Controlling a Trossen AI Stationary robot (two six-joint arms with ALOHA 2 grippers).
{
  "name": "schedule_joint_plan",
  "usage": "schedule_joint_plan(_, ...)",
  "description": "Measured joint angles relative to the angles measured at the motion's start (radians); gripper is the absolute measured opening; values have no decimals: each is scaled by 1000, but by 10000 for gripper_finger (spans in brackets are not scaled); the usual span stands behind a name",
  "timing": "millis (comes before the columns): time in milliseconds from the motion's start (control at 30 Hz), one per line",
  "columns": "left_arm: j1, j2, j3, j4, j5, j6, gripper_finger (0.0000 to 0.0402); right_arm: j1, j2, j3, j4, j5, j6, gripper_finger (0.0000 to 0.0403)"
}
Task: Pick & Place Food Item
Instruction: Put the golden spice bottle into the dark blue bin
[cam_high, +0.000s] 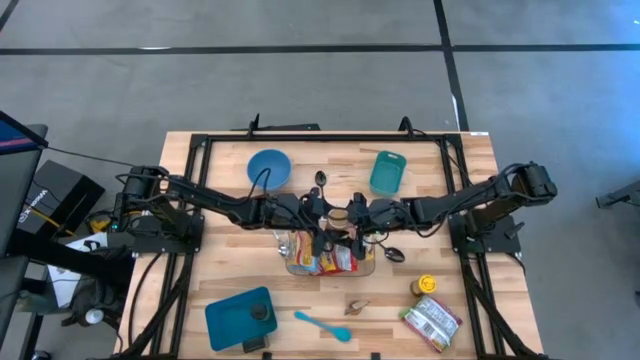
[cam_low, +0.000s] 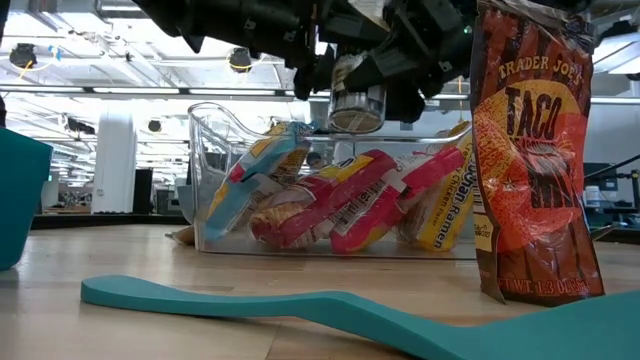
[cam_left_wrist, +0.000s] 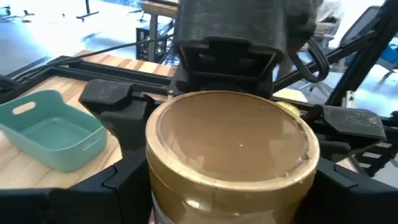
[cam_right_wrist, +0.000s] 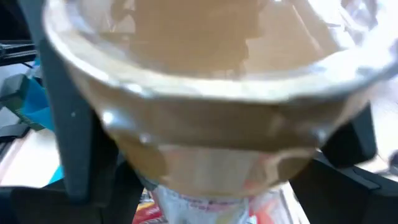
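A jar (cam_left_wrist: 230, 149) with a brown top and gold rim hangs over a clear container (cam_low: 210, 130) of food packets (cam_low: 330, 200) at the table's middle. From above, the jar (cam_high: 338, 213) shows between the two arms. My left gripper (cam_left_wrist: 233, 205) comes from the left and is shut on it. My right gripper (cam_right_wrist: 205, 186) faces it from the right, open, with a finger on each side of the jar (cam_right_wrist: 205, 93). In the low view the jar (cam_low: 357, 103) is clear of the container. My left gripper pinches the jar's wall (cam_left_wrist: 155, 180) just below the rim, one finger (cam_left_wrist: 118, 186) on each opposite side. The fingers come nearly level from the table's left. The jar stands upright in the hold, lifted clear above the container. My right gripper's open fingers (cam_right_wrist: 62, 124) flank the same jar from the table's right; whether they touch it I cannot tell.
A blue bowl (cam_high: 268, 167) and a teal basket (cam_high: 388, 172) stand toward the far edge. Near the front lie a teal bin (cam_high: 240, 318), a teal spatula (cam_high: 322, 325), a taco snack bag (cam_high: 432, 322) and a small yellow-lidded jar (cam_high: 427, 285). Spoons (cam_high: 395, 254) lie around the container.
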Motion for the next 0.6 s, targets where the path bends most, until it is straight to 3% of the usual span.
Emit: schedule_joint_plan(600, 11, -203, 1, -233, -63, 29, 272, -20, -8, -1, -32, -37, -8, 336)
